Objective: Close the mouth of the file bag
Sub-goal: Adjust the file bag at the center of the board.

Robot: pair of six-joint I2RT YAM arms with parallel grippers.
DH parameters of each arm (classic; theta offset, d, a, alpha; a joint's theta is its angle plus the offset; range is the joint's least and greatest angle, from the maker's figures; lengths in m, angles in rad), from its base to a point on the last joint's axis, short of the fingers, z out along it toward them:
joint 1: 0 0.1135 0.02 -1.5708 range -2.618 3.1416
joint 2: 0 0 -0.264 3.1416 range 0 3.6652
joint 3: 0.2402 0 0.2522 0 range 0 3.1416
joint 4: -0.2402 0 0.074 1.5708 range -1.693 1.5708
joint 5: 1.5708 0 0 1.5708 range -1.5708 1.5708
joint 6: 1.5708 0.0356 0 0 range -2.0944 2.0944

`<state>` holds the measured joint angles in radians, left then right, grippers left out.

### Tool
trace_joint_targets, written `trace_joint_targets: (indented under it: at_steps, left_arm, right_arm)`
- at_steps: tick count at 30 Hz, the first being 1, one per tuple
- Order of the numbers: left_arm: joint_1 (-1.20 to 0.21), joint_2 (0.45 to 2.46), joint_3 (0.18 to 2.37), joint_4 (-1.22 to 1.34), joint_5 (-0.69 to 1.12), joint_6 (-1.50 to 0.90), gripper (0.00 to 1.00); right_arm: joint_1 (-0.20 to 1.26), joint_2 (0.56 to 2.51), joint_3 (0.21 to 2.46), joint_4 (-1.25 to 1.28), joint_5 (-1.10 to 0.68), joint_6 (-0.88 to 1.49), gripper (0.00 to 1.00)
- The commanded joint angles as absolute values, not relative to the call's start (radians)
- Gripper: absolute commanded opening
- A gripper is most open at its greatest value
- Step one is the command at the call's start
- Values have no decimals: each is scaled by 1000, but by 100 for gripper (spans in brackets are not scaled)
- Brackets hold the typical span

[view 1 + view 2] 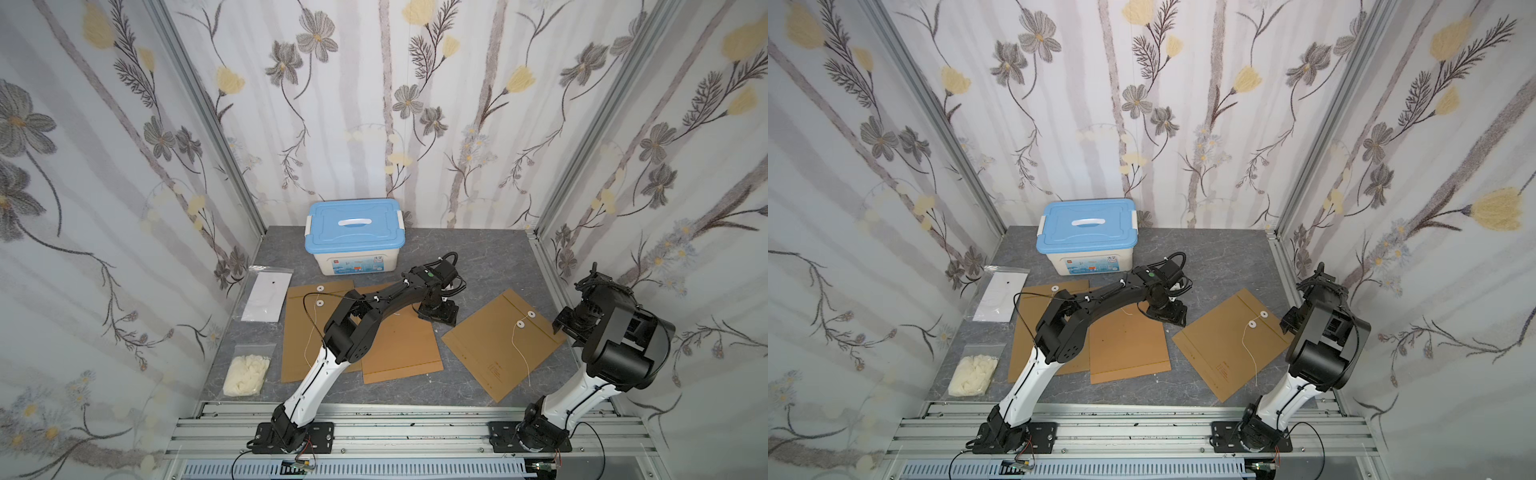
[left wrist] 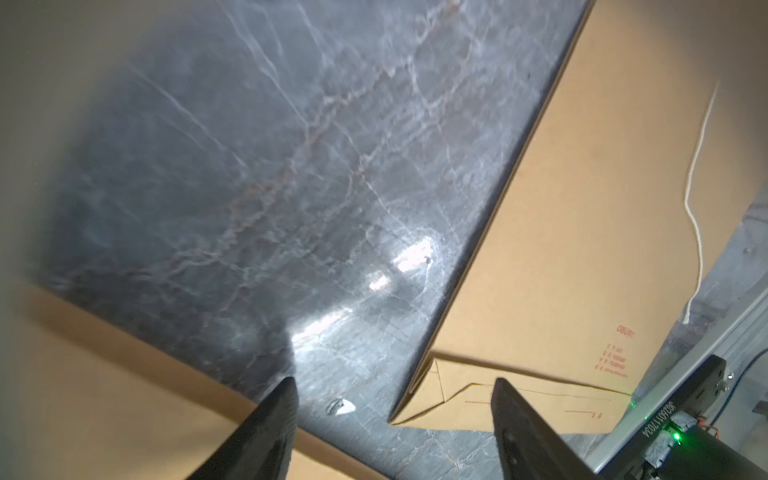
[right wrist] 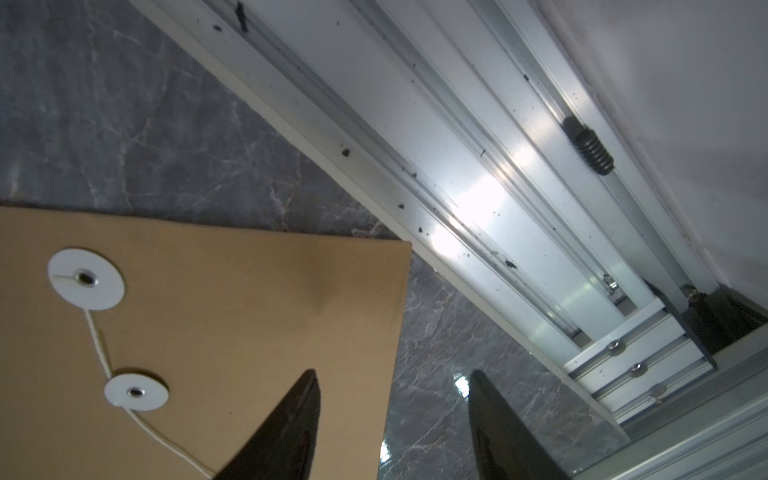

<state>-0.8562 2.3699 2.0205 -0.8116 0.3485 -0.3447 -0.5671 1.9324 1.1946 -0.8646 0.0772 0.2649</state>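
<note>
Nearest the front rail (image 1: pixel 415 432), right of centre on the grey table (image 1: pixel 490 257): right file bag (image 1: pixel 494 349), brown, flat, turned askew, flap folded down, white string (image 3: pixel 99 345) loose from its two paper discs (image 3: pixel 86 278) and trailing toward the near edge. Looks light, thin and fairly stiff, apt to slide on the smooth top rather than crumple; probably best pinned flat near the flap while pinching the limp string close to its free end for winding round the discs. Just beside its right corner: right arm (image 1: pixel 615 332), folded back tight over its base, right claw (image 3: pixel 394 374) spread apart and empty, one finger above the bag's corner, the other above bare table. Further in, middle file bag (image 1: pixel 399 345) overlapping left file bag (image 1: pixel 299 332), both flat; left one's string trailing loose, middle one's closure hidden under the arm. Across them, left arm (image 1: pixel 374 307) reaching out, elbow raised, wrist bent down at the middle bag's far right corner; left claw (image 2: pixel 394 380) released, fingers parted with nothing between. Cannot tell which bag comes next. Farthest back, against the wall: blue-lidded box (image 1: pixel 355 232).
</note>
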Motion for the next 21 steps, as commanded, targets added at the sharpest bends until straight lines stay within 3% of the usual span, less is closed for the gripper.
trace_joint_targets:
  at_steps: [1, 6, 11, 21]
  left_arm:
    - [-856, 2361, 2025, -807, 298, -343, 77]
    - [-856, 2368, 2008, -764, 303, -335, 80]
    - [-855, 2359, 2003, -744, 308, -354, 81]
    - [-842, 2347, 1950, -698, 341, -368, 83]
  right_arm:
    - [-550, 1910, 1150, -727, 141, 102, 57]
    - [-598, 2114, 1320, -839, 90, 34, 56]
    - [-523, 2202, 1377, -889, 82, -27, 55]
    - [-398, 2165, 1322, -823, 201, -131, 50]
